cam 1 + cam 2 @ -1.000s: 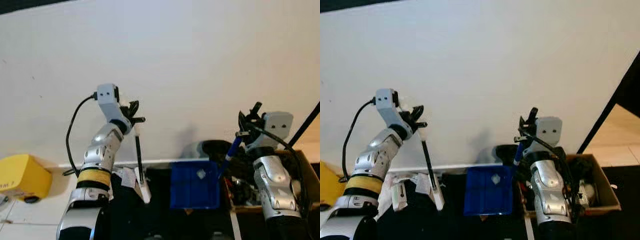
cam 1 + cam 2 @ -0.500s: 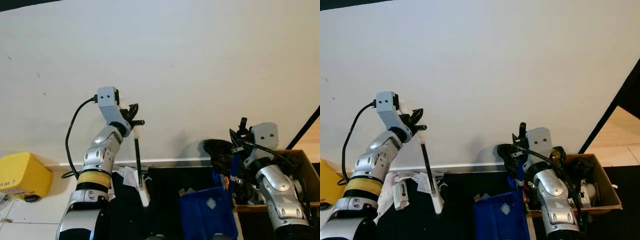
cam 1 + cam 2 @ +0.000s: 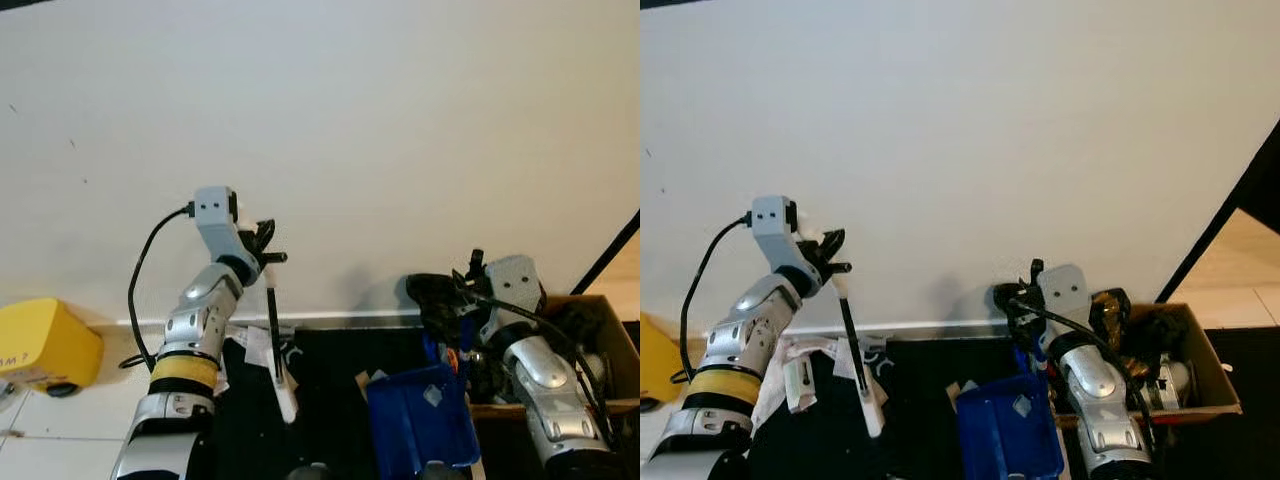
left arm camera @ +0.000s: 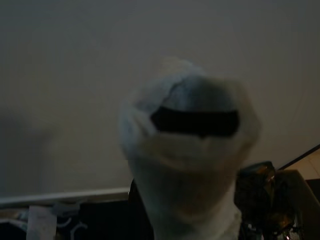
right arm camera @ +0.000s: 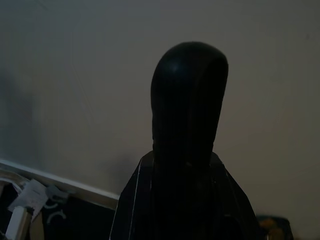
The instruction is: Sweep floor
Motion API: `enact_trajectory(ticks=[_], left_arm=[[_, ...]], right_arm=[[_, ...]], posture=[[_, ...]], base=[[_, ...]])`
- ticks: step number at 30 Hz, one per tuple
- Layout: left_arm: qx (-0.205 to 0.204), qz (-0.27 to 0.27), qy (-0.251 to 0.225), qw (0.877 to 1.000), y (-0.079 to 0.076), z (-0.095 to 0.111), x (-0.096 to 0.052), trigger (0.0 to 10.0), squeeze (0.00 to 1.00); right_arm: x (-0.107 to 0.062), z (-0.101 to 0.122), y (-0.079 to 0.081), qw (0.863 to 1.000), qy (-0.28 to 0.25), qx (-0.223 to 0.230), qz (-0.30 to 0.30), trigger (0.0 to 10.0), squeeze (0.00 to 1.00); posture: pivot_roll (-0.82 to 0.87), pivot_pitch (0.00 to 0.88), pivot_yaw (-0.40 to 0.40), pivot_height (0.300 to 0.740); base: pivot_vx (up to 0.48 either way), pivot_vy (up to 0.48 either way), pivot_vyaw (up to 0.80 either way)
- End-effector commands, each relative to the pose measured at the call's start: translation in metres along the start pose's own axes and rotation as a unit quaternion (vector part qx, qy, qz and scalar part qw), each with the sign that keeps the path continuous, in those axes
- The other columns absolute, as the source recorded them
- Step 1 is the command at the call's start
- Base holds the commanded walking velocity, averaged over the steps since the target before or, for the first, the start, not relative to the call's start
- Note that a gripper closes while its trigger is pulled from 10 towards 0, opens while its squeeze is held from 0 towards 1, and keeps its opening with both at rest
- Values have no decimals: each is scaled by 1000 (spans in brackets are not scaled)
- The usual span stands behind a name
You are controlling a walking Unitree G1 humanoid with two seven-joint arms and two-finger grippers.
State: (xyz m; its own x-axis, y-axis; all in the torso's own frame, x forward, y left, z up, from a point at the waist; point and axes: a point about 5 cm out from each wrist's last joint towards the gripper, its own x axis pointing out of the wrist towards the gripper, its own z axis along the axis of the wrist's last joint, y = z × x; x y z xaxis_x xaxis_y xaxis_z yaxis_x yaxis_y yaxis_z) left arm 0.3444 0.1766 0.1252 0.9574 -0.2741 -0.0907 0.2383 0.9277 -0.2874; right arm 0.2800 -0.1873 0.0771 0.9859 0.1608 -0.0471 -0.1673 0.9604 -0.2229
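My left gripper point(image 3: 264, 251) is raised in front of the white wall and is shut on the top of a brush point(image 3: 274, 330). The brush has a thin black shaft and a white lower end point(image 3: 872, 410) that hangs down over the dark floor. The left wrist view has the brush's blurred white top point(image 4: 187, 150) close up. My right gripper point(image 3: 457, 292) is shut on the handle of a blue dustpan point(image 3: 420, 422), which hangs low and tilted over the dark floor. In the right wrist view a black rounded handle end point(image 5: 187, 125) stands close up.
White paper scraps point(image 3: 800, 378) lie on the dark floor by the baseboard point(image 3: 340, 320), below my left arm. A yellow box-like object point(image 3: 45, 345) sits at the far left. An open cardboard box point(image 3: 1200, 372) of dark clutter stands at the right.
My right arm has come down and the dustpan has swung from hanging square over the dark floor to low and tilted. The left gripper with the brush has sunk slightly.
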Motion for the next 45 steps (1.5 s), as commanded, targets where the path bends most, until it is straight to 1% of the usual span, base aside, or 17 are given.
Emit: enact_trajectory(ticks=[1,4,7,11,15,16,18,21,24,27,30,32,33,34,36,40,45], left_arm=[[22,4,-4,1000,4,6,-3,10000,0],[22,2,-2,1000,3,5,-4,10000,0],[25,-7,5,1000,1,1,-5,10000,0],[17,-24,8,1000,-2,-2,-9,10000,0],[-3,-51,19,999,-3,-10,-18,10000,0],[-9,-68,28,997,-1,-14,-23,10000,0],[-10,-72,30,997,-1,-15,-24,10000,0],[-3,-75,32,997,3,-15,-28,10000,0],[-2,-70,28,997,4,-13,-28,10000,0],[-6,-73,25,997,2,-11,-28,10000,0],[-6,-74,26,997,1,-11,-28,10000,0],[-8,-81,27,996,-1,-13,-27,10000,0],[-8,-81,27,996,-1,-13,-27,10000,0],[-8,-85,30,996,-2,-14,-27,10000,0],[-8,-85,30,996,-3,-14,-27,10000,0],[-10,-81,30,996,-1,-14,-28,10000,0],[-11,-83,32,996,-2,-16,-28,10000,0]], right_arm=[[-3,-7,4,1000,9,-4,-5,10000,0],[-3,-12,6,1000,15,-2,-17,10000,0],[-1,-11,10,1000,1,4,-23,10000,0],[2,-9,16,1000,-15,-11,-16,10000,0],[5,-6,22,999,-38,-28,-24,10000,0],[6,-4,24,997,-52,-57,-28,10000,0],[6,-4,24,996,-57,-65,-29,10000,0],[9,-2,28,996,-65,-42,-46,10000,0],[10,4,31,994,-85,-36,-53,10000,0],[12,13,29,990,-110,-50,-70,10000,0],[14,15,28,988,-118,-60,-74,10000,0],[17,16,33,986,-129,-81,-63,10000,0],[17,16,33,986,-129,-81,-63,10000,0],[17,19,41,985,-139,-88,-45,10000,0],[17,19,43,985,-142,-86,-42,10000,0],[13,25,42,980,-162,-104,-43,10000,0],[13,13,46,984,-135,-117,-4,10000,0]], posture=[[60,116,107,740],[63,122,107,740],[77,145,113,740],[86,166,118,740],[104,184,126,740],[106,191,128,740],[106,191,128,740],[129,205,129,740],[137,203,129,740],[136,200,132,740],[135,200,133,740],[134,199,134,740],[134,199,134,740],[136,200,132,740],[136,200,132,740],[134,201,127,740],[127,201,125,740]], base=[[0,0,0],[0,0,0],[0,0,0],[0,0,0],[0,0,0],[0,0,0],[0,0,0],[0,0,0],[0,0,0],[0,0,0],[0,0,0],[0,0,0],[0,0,0],[0,0,0],[0,0,0],[0,0,0],[0,0,0]])
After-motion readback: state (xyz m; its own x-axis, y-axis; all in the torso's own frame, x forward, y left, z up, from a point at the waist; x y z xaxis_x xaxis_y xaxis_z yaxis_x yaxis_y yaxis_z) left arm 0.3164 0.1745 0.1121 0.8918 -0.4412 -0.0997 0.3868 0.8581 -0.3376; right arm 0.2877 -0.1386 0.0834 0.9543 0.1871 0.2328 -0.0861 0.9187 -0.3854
